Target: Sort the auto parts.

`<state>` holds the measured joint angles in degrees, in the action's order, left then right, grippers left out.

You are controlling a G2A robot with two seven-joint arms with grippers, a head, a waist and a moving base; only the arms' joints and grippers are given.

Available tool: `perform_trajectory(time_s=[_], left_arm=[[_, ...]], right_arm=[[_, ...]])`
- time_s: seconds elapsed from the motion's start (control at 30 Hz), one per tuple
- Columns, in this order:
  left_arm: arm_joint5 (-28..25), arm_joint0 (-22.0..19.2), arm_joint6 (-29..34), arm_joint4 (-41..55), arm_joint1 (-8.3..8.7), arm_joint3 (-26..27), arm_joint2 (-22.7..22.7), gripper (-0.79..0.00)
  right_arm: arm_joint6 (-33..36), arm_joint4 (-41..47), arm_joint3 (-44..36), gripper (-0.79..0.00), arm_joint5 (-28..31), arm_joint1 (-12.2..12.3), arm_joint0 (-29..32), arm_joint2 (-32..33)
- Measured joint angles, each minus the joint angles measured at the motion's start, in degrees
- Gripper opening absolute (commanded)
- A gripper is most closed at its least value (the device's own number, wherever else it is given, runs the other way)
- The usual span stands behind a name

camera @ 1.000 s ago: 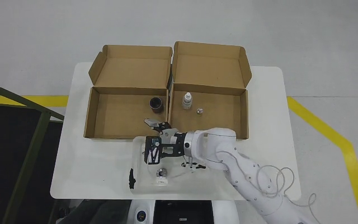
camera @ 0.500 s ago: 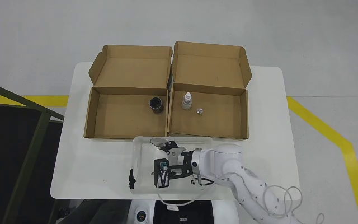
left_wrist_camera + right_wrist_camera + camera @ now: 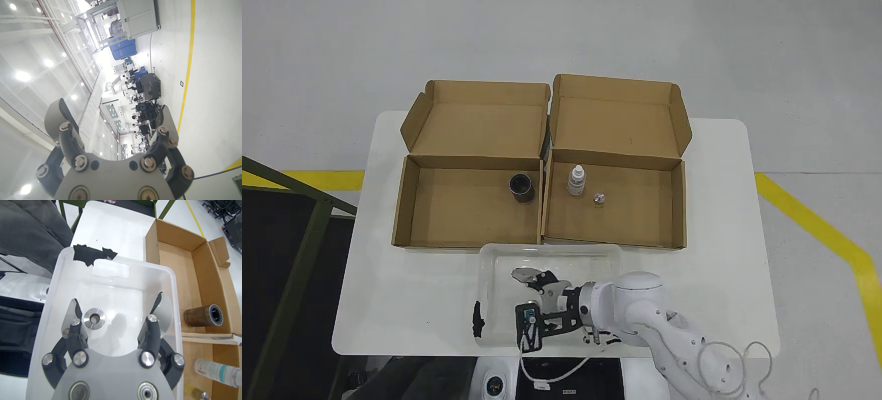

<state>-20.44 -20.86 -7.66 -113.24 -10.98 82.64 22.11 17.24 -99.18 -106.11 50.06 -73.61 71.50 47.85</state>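
Bushing [image 3: 94, 318] of bright steel, a short ring with a centre bore, lies flat on the floor of the white plastic tray [image 3: 56, 262], which sits at the middle of the table's [image 3: 712, 280] near edge. A torn strip of black tape [image 3: 90, 255] and a white label [image 3: 110, 270] are stuck on one end wall of the tray. The right gripper [image 3: 118, 304] hangs above the tray with its jaws spread wide and nothing between them. The bushing lies well below the fingers [image 3: 76, 308], and nothing touches it.

Two open cardboard boxes stand side by side behind the tray, touching each other, their lids folded back toward the far edge. The left box [image 3: 467, 205] holds a dark linear bearing [image 3: 519, 186] in its far right corner. The right box [image 3: 642, 205] holds a small white bottle [image 3: 577, 180] and, near it, a small metal part [image 3: 599, 197].

The left gripper [image 3: 112, 106] points up into the hall, jaws wide apart, holding nothing.
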Motion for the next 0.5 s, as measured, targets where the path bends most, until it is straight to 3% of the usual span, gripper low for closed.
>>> perform_trajectory(time_s=[0.5], left_arm=[[0.0,0.0,0.0,0.0,0.0,0.0,0.0,0.0]], right_arm=[[0.5,-0.58,4.59,-0.148,-0.66,0.28,-0.68,-1.87]])
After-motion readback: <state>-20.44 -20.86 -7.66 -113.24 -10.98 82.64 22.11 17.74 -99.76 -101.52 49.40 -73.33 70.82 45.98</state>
